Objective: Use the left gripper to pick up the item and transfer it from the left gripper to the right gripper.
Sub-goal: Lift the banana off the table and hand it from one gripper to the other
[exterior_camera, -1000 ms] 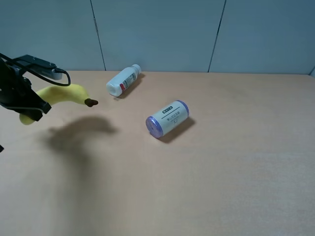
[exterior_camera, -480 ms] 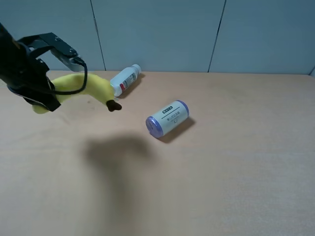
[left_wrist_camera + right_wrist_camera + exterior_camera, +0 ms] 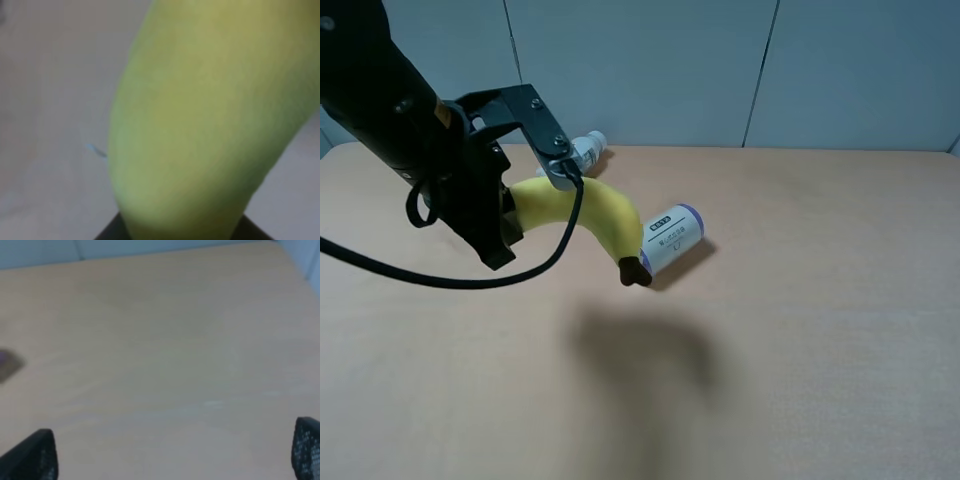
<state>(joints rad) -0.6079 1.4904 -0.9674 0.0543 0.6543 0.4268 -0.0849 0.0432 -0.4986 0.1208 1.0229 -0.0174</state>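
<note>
The yellow banana (image 3: 590, 212) with its dark brown stem tip hangs in the air above the table, left of centre in the high view. My left gripper (image 3: 505, 225) is shut on its thick end, and a black cable loops below it. The banana's stem end points down towards the cream can. In the left wrist view the banana (image 3: 210, 115) fills the frame. My right gripper (image 3: 175, 452) shows only two black fingertips, set wide apart over bare table, with nothing between them. It is out of the high view.
A cream can with purple ends (image 3: 670, 236) lies on its side just right of the banana's stem tip. A white pill bottle (image 3: 582, 150) lies behind my left arm near the back edge. The tan table (image 3: 820, 300) stretches to the right.
My left arm has carried the banana up and to the right, from the table's left edge towards the can. Its shadow has shifted right with it.
</note>
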